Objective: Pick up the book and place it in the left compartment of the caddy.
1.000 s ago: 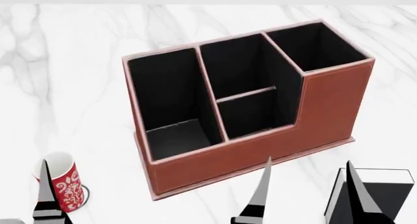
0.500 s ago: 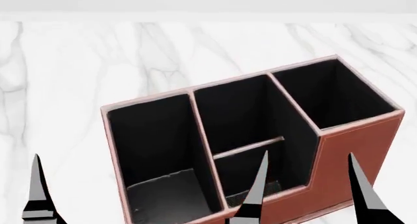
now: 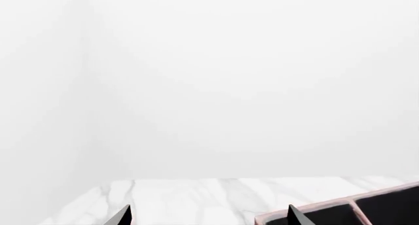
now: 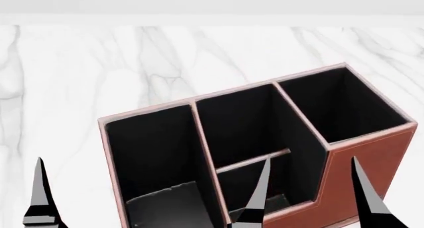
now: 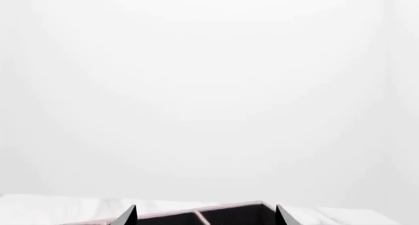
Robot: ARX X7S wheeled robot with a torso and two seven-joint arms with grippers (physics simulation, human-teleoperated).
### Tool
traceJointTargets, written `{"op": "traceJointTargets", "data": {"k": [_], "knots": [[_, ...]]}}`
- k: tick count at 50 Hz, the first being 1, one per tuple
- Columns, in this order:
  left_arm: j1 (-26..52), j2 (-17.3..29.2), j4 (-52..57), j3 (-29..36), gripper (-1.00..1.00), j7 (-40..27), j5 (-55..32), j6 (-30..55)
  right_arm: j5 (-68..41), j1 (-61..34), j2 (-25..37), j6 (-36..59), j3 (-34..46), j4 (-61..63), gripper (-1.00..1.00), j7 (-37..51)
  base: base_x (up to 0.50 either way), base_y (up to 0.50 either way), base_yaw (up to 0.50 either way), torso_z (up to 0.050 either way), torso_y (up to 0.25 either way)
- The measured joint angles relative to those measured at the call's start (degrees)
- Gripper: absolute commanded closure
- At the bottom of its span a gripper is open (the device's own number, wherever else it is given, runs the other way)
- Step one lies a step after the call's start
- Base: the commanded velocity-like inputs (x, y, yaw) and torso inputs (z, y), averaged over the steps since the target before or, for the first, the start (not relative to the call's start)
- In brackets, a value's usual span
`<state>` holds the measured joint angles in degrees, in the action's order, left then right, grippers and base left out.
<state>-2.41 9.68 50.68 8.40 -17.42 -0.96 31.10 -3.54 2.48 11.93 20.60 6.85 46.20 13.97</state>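
Note:
The reddish-brown caddy (image 4: 374,163) stands on the white marble table, low in the head view. Its left compartment (image 4: 156,158) is the long black-lined bay and is empty. The book is out of view. My right gripper (image 4: 311,161) is open and empty, its fingers standing in front of the caddy's middle and right bays. In the right wrist view the right gripper (image 5: 205,216) faces the caddy's rim (image 5: 222,208). My left gripper (image 3: 208,216) is open and empty, with the caddy's corner (image 3: 366,203) beside one fingertip. One left finger (image 4: 41,193) shows left of the caddy.
The caddy's middle bay has a cross-divider (image 4: 255,161), and a taller squarish bay (image 4: 344,106) sits at the right. White marble tabletop (image 4: 99,69) stretches behind and left of the caddy to a far edge. Both wrist views mostly show a blank white wall.
The head view has swung upward: the book at lower right and the mug at lower left have left the picture. The caddy now sits lower and larger. Both grippers stay open.

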Motion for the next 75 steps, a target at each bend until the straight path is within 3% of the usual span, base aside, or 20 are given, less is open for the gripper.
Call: {"op": "traceJointTargets", "data": {"k": [8,48,75], "knots": [[0.06,0.2,0.27,0.1,-1.0,-0.38,-0.64,0.46,-0.27,0.0,0.27,-0.04,0.17,-0.06,-1.0,0.35,0.0,0.0,0.0,0.0,0.0],[0.24,0.96,2.81,-2.31,-1.0,-1.66,-7.02,3.31,-1.7,-0.27,2.36,0.29,1.42,0.65,-1.0,2.79,0.0,0.0,0.0,0.05,-0.002],[0.51,2.27,2.95,-1.51,-1.0,-3.05,-7.53,3.71,-2.93,-0.6,3.78,1.05,1.76,1.92,-1.0,4.37,0.0,0.0,0.0,0.039,-0.167]]}}
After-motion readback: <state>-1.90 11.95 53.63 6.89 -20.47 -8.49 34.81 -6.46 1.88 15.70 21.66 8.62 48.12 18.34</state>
